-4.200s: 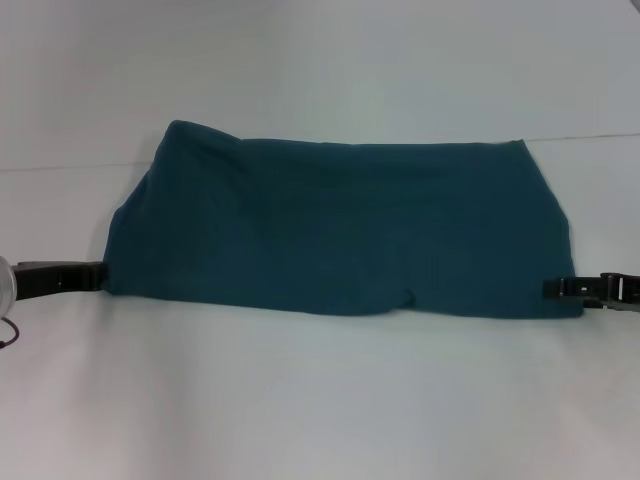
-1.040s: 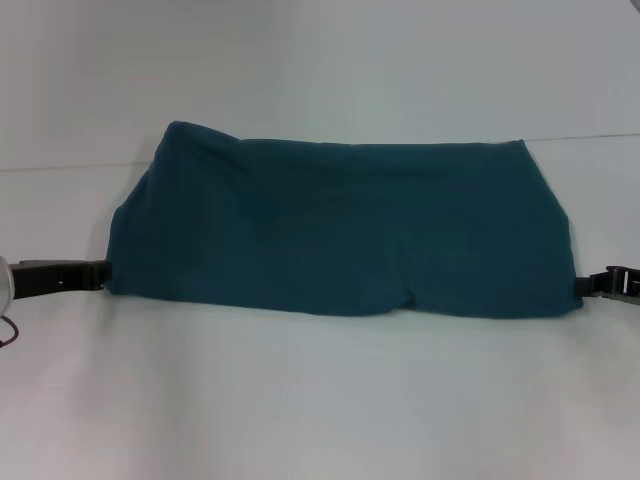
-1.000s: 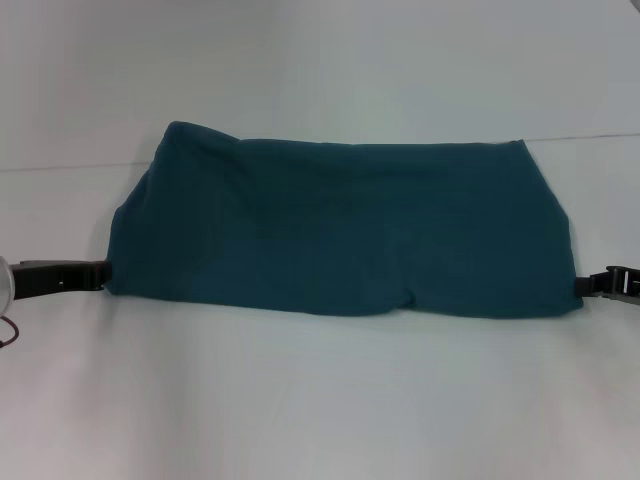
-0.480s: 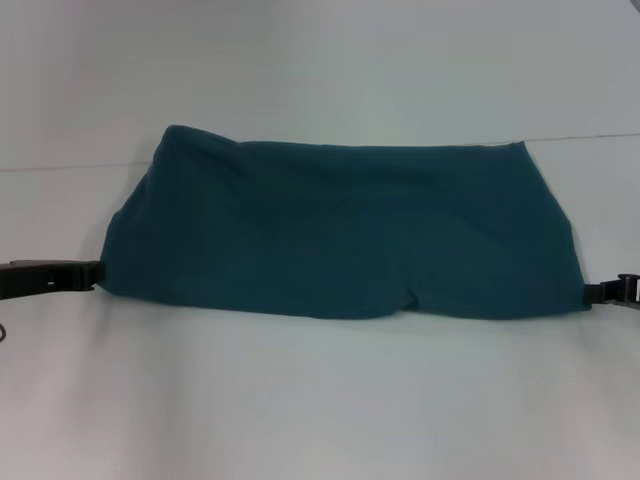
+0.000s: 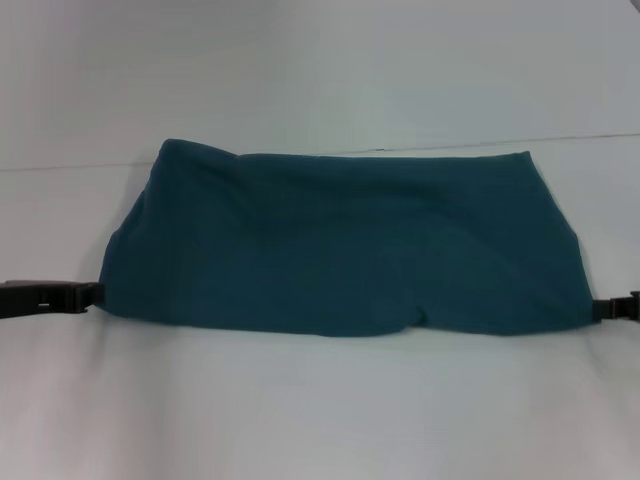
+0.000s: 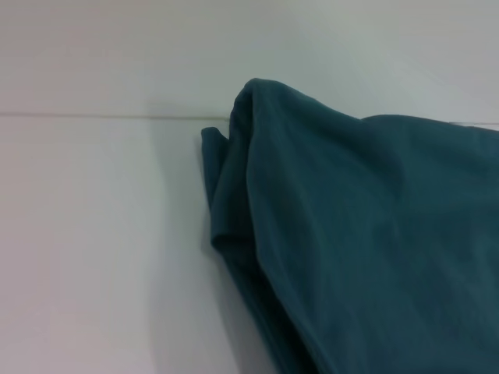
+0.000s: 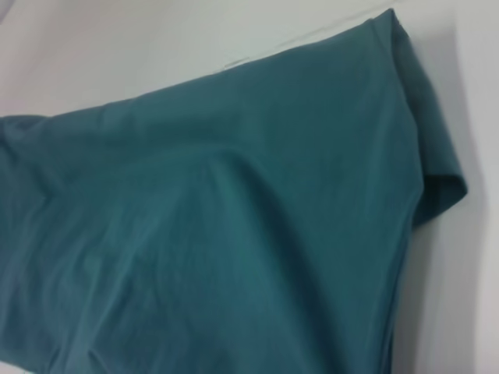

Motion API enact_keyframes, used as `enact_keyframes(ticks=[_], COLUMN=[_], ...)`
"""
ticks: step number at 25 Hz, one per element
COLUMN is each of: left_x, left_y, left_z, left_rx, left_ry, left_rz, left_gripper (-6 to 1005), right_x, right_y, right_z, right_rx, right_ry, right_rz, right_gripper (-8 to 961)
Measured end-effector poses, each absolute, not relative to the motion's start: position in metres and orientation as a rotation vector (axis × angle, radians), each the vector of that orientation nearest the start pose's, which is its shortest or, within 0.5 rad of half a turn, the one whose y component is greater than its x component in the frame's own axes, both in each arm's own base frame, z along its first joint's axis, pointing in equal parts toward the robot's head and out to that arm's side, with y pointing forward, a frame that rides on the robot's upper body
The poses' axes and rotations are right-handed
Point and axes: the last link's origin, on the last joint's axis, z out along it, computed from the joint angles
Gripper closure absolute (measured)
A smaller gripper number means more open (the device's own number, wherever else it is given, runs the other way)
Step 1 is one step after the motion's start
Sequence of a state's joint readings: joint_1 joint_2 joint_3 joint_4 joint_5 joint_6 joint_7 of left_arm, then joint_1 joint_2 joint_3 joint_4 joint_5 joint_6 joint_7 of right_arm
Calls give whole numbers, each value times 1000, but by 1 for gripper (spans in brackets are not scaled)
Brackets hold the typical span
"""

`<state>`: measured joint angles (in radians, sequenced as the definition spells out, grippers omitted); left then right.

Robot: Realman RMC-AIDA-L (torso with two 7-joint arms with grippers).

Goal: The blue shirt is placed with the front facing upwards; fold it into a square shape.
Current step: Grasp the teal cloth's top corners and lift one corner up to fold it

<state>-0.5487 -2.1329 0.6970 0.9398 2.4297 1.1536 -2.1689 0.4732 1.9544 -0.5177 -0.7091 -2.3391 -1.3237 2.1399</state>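
Note:
The blue shirt (image 5: 340, 240) lies on the white table as a wide folded band, plain teal side up, with no lettering showing. My left gripper (image 5: 92, 296) sits low at its near left corner, and the cloth follows it. Opposite it, my right gripper (image 5: 598, 309) is at the near right corner, mostly past the picture's edge. The left wrist view shows the shirt's (image 6: 366, 234) bunched, layered left end. In the right wrist view the shirt's (image 7: 218, 218) right end shows with a folded edge. Neither wrist view shows any fingers.
The white table (image 5: 320, 420) stretches in front of the shirt. A thin seam (image 5: 80, 166) runs across the surface behind the shirt's far edge. Nothing else stands on the table.
Both grippers have moved outward and toward me. The shirt has slid toward me with them and is stretched slightly wider; its far edge has come nearer.

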Motion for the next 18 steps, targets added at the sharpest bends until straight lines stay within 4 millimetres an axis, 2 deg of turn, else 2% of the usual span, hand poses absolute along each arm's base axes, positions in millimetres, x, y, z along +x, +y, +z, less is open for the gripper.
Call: enact_keyframes(ticks=[10,18], left_x=[-304,-305], left_y=[363,348], left_z=[43,49], left_rx=[-2199,-2271], left_ry=[-1335,-1356], left_rz=[-226,-199], left_gripper=[999,994], right_x=[377,383], right_y=[315,309], right_z=[81,85], right_rx=[-2045,-2028], right_ry=[1617,1614], right_rz=[356,368], right_gripper=[953,953])
